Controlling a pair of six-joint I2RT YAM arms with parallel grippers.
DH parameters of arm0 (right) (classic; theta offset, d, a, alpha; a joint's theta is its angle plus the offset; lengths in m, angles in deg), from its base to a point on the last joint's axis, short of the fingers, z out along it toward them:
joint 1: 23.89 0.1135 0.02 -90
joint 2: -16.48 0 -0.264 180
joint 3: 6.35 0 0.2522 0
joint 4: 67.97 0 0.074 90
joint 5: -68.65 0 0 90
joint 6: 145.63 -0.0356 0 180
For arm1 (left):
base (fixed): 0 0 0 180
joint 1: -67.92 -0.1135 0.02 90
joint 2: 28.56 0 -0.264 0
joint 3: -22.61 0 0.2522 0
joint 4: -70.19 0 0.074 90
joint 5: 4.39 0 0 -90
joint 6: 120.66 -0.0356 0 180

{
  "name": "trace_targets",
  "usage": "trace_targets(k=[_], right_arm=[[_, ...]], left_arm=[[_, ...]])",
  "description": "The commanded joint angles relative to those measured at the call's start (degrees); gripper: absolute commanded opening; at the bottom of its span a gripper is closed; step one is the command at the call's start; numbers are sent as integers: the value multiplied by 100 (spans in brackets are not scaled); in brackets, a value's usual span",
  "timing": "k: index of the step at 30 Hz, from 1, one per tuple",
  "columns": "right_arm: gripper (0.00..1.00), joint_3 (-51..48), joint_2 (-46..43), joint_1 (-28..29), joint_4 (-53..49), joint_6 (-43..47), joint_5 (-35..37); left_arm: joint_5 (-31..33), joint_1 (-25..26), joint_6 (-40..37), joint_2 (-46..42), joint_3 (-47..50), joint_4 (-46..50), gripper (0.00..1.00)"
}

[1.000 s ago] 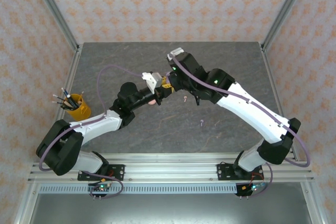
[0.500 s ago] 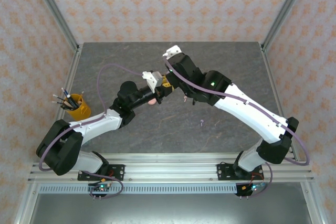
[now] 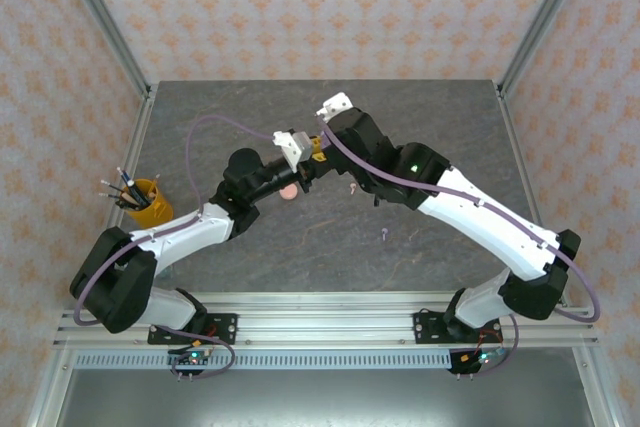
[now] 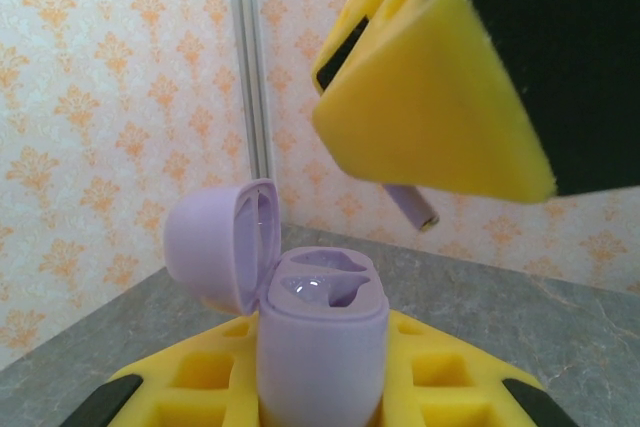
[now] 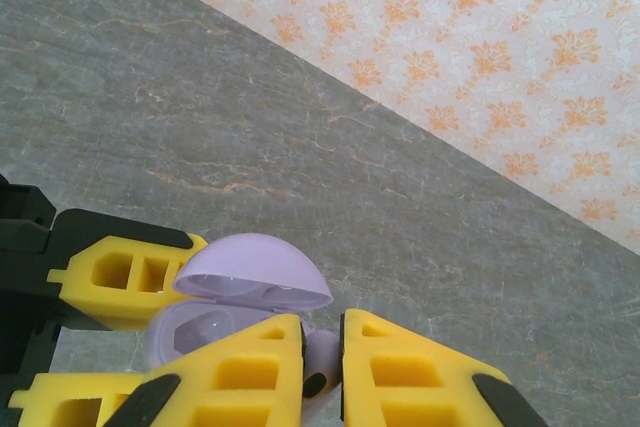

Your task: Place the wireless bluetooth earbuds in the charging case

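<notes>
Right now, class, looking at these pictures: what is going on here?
The left hand holds a lilac charging case upright, lid open. The right hand grips a lilac earbud above it, not yet seated. A pink earbud and a second lilac earbud lie loose on the table.

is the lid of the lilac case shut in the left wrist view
No, the lid of the lilac charging case stands swung open to the left, leaving the wells inside exposed.
</notes>
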Motion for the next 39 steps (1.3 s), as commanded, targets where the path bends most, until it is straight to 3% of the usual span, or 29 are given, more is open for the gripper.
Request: trace_targets(k=[1, 13, 24, 28, 33, 39], right_arm=[[13, -55, -124, 12, 171, 24, 26], [13, 84, 61, -39, 143, -150, -109], [12, -420, -305, -647, 377, -1412, -924], [12, -1386, -541, -1211, 505, -2595, -1236], [19, -3044, -872, -2353, 929, -4017, -1385], [51, -3640, -895, -3781, 1135, -4565, -1666]], left_arm=[[-142, 63, -116, 82, -182, -112, 0], [-134, 61, 15, 127, -192, -227, 0], [284, 61, 58, 77, 164, -343, 0], [602, 56, 159, -54, 587, -476, 0], [847, 63, 277, -388, 965, -427, 0], [885, 63, 365, -664, 1084, -191, 0]])
